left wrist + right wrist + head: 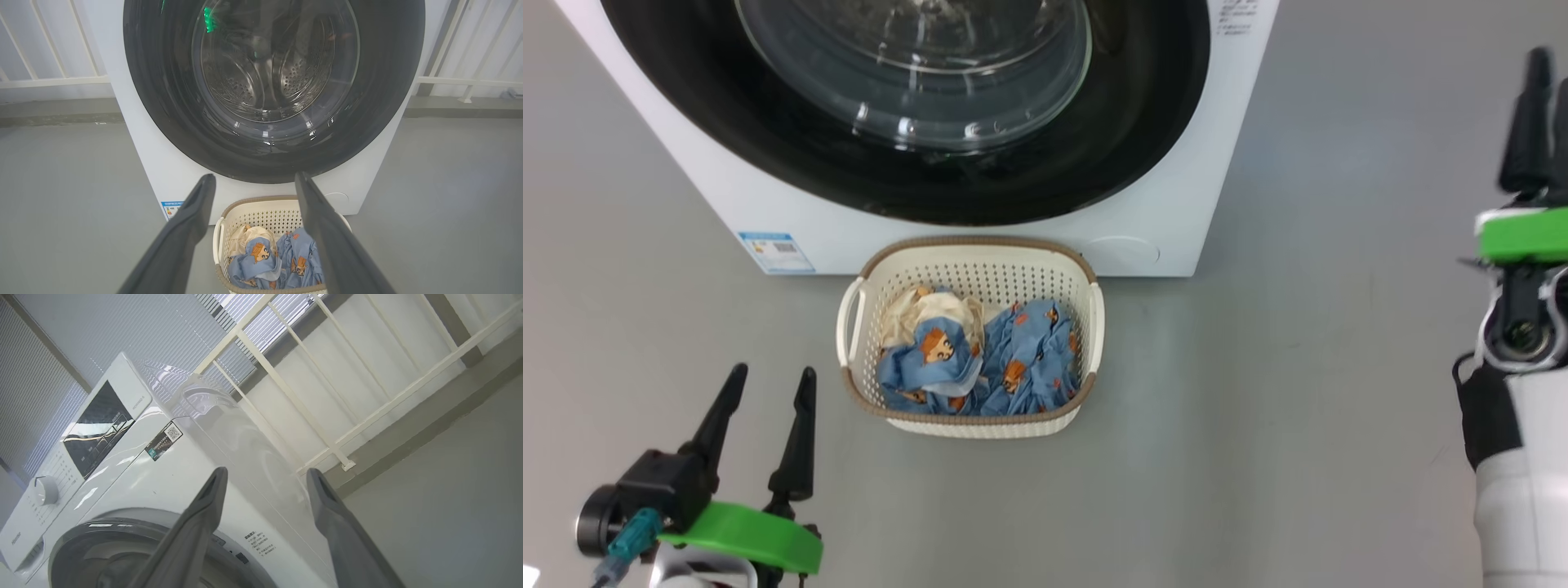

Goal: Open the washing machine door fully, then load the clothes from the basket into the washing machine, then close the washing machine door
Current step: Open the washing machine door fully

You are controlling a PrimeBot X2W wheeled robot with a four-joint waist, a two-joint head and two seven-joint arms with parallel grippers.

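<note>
The washing machine door (915, 73) sits slightly ajar at the front of the washing machine (768, 208). It has a broad glossy black ring around a bulging clear glass bowl, and in my left wrist view the perforated steel drum shows through the glass. The machine is a white box with a small blue label (776, 251) at its lower corner.

On the grey floor (1258, 408) just in front of it, below the door, stands the basket (980, 243), cream and perforated, with a brown woven-look rim. In it lie the clothes (1013, 367), crumpled light-blue pieces with orange-brown animals, one with a cream-white part.

My left hand (773, 373) hangs just beside the basket, spread wide and holding nothing. My right hand (266, 473) is well apart from the basket, also wide and holding nothing, its fingers pointing past the machine's upper front corner.
</note>
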